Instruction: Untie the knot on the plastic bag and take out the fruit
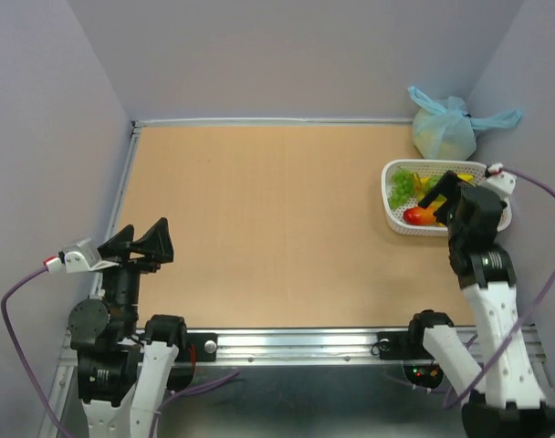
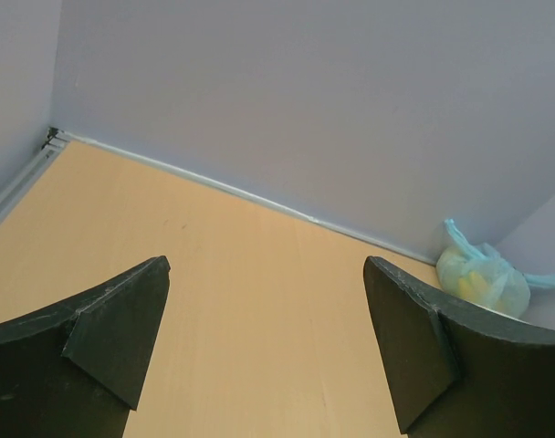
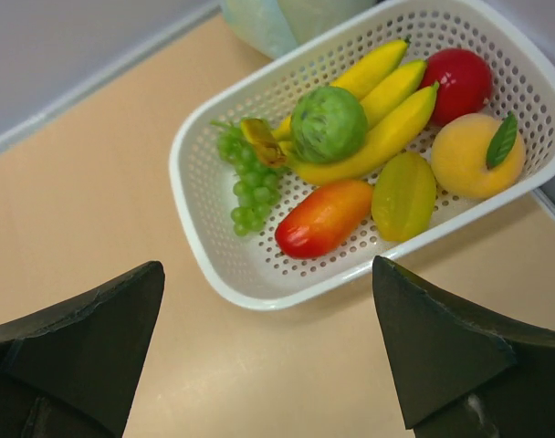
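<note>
In top view only, whole bag (image 1: 442, 132)

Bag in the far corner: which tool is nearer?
Right. The right tool hangs open over the basket, just short of the bag in the far right corner. The left tool sits at the near left, diagonally opposite.

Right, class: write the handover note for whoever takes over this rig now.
Left gripper: open, empty, over the table's near left.
Right gripper: open, empty, above the white basket of toy bananas and grapes.
Plastic bag: far right corner, knot tied, yellow fruit showing inside.
Done: nothing on the bag yet.
Left: untie the knot, take the fruit out.
</note>
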Controlling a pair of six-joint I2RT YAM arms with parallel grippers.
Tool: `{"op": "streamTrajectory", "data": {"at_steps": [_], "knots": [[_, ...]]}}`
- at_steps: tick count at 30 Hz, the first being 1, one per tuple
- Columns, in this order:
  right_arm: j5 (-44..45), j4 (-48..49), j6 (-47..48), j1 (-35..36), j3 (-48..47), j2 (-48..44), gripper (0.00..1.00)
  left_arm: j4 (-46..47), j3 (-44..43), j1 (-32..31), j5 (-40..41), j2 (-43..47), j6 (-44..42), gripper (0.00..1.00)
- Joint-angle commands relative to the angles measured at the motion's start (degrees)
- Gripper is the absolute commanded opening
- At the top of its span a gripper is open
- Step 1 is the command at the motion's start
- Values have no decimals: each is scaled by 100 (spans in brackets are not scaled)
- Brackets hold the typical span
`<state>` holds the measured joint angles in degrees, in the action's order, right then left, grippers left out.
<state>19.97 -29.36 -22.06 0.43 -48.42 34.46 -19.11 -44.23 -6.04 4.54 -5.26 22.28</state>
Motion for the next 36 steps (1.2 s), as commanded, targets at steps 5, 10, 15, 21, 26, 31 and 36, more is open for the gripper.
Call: {"op": "streamTrajectory", "data": {"at_steps": [5,10,15,21,26,31,36], "knots": [[1859,177,-474,-25,-2011,3090,100,-663,-683,-20,-251,-432,84,99],[1529,343,-413,-472,-3294,5209,100,-988,-833,-20,-348,-406,22,99],[1018,695,-308,-763,-4742,6861,100,-1244,-1035,-20,-410,-485,-22,99],[667,1141,-325,-974,-5906,8522,100,-1507,-1184,-20,-427,-608,13,99],[228,1749,-140,-1001,-6556,9165,100,-1727,-1325,-20,-401,-634,109,99],[-571,1873,202,-1001,-7014,9650,48,-1982,-1475,-20,-278,-617,197,99],[-1451,1943,429,-834,-6856,9545,1,-1974,-1405,-20,-199,-485,303,99]]}}
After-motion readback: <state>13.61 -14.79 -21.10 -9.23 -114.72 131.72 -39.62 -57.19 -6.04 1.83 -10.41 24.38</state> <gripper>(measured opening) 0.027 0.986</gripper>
